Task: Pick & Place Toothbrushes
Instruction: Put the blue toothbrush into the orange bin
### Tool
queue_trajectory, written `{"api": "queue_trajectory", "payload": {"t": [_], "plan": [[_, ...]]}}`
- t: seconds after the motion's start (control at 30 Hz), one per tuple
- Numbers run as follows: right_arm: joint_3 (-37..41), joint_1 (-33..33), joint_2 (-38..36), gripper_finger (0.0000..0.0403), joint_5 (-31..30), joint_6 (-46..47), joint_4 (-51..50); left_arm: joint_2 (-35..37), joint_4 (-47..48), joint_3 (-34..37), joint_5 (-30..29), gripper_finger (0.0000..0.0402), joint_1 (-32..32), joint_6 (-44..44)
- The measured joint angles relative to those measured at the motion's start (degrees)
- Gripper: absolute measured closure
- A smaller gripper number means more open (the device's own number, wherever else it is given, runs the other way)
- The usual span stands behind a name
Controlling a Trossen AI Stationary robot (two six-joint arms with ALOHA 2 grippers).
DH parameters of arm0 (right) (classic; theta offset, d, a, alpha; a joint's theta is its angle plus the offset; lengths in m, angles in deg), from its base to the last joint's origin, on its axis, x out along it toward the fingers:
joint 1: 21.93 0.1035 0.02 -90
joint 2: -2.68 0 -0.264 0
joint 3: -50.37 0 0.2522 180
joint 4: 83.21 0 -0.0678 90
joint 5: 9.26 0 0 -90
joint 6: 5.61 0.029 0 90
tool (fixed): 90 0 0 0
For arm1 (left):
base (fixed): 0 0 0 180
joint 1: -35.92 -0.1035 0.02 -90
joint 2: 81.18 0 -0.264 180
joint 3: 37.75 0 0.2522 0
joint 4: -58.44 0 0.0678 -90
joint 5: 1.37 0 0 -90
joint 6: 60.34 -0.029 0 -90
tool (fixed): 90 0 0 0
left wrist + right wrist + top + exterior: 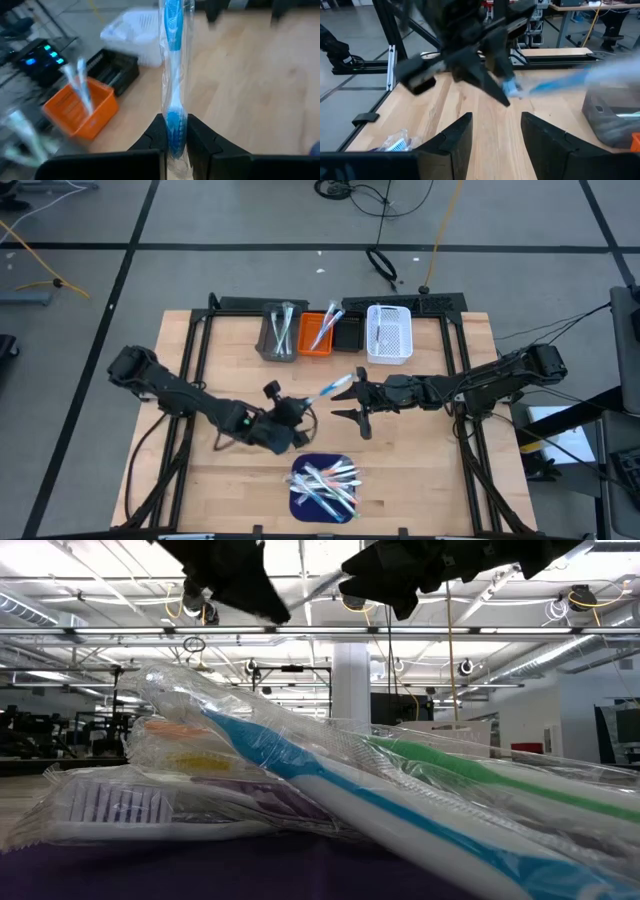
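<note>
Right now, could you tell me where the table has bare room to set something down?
Bare wood lies left of the dark blue mat and right of it, toward the table's right edge. The middle is crowded: the left gripper holds a blue toothbrush near the open right gripper. The bins line the far edge.

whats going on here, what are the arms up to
The left gripper is shut on a wrapped blue toothbrush, holding it above the middle of the table. The right gripper hangs open beside it. More wrapped toothbrushes lie on a blue mat; some stand in the grey bin and orange bin.
</note>
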Motion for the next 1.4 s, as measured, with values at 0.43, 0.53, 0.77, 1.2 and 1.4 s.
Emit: {"api": "queue_trajectory", "payload": {"t": [0.43,0.53,0.77,1.2,1.4], "plan": [[0.0,0.0,0.0,0.0243,0.0,-0.3,2.2,12.0,-45.3,24.8,24.1,0.0373,-6.6,-14.7],[0.0,0.0,0.0,0.0243,-0.2,-1.1,3.9,11.0,-51.6,26.8,27.4,0.0373,-8.0,-16.3],[0.0,-0.8,0.0,0.0243,-0.2,-1.7,9.0,10.0,-54.6,26.6,30.9,0.0373,-9.9,-18.6],[0.0,-3.3,0.0,0.0243,0.0,-1.5,16.7,9.6,-56.6,26.6,31.7,0.0372,-11.1,-20.0],[0.0,-3.4,0.0,0.0245,-0.1,-2.0,18.9,9.6,-56.6,26.6,31.9,0.0364,-11.3,-19.8]]}}
